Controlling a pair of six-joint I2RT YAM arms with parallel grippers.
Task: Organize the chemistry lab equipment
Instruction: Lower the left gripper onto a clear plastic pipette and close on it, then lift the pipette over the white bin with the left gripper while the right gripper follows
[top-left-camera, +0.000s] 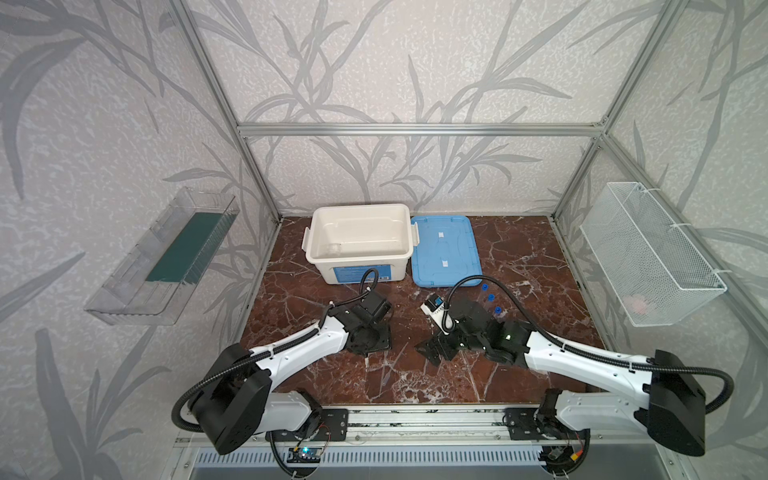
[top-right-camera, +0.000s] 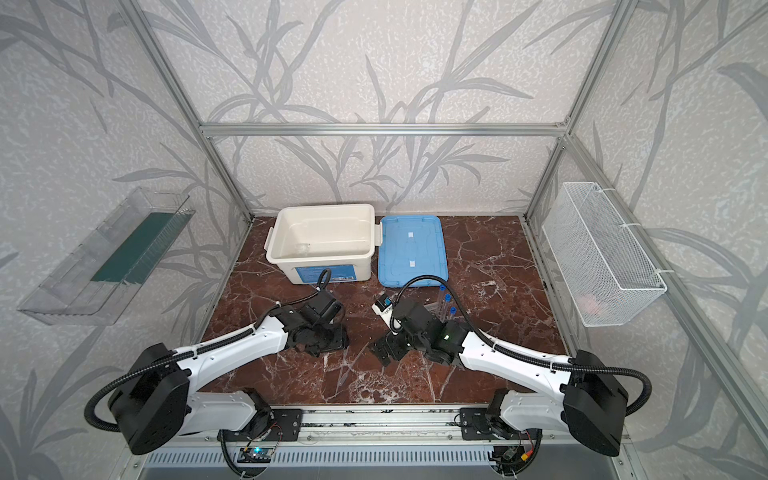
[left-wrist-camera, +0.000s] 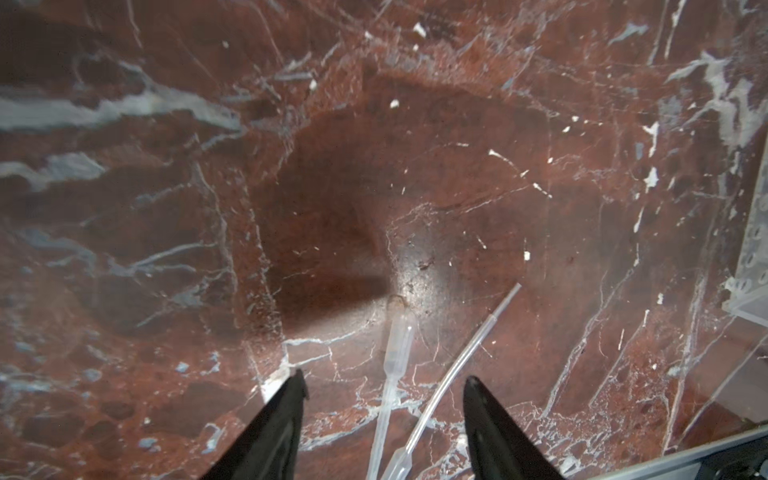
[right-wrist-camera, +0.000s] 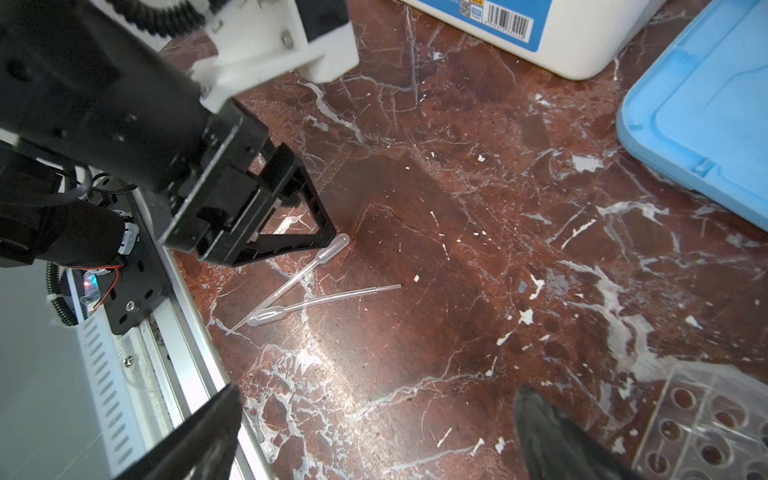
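Note:
Two clear pipettes (left-wrist-camera: 395, 345) (right-wrist-camera: 309, 266) lie crossed on the red marble table near its front edge. My left gripper (left-wrist-camera: 384, 384) hangs low over them, open, with both pipettes between its fingers (right-wrist-camera: 320, 232) and neither touched. My right gripper (right-wrist-camera: 378, 390) is open over bare marble, nothing between its fingers. The clear holed rack (right-wrist-camera: 706, 436) stands just beside the right gripper. Three blue-capped test tubes (top-right-camera: 447, 297) show behind the right arm in both top views. A small clear jar (top-left-camera: 332, 249) sits inside the white tub.
The open white tub (top-left-camera: 357, 206) stands at the back, its blue lid (top-left-camera: 444, 249) flat on the table beside it. A wire basket (top-left-camera: 648, 253) hangs on the right wall and a clear shelf (top-left-camera: 166, 257) on the left. An aluminium rail (top-left-camera: 415, 419) edges the front.

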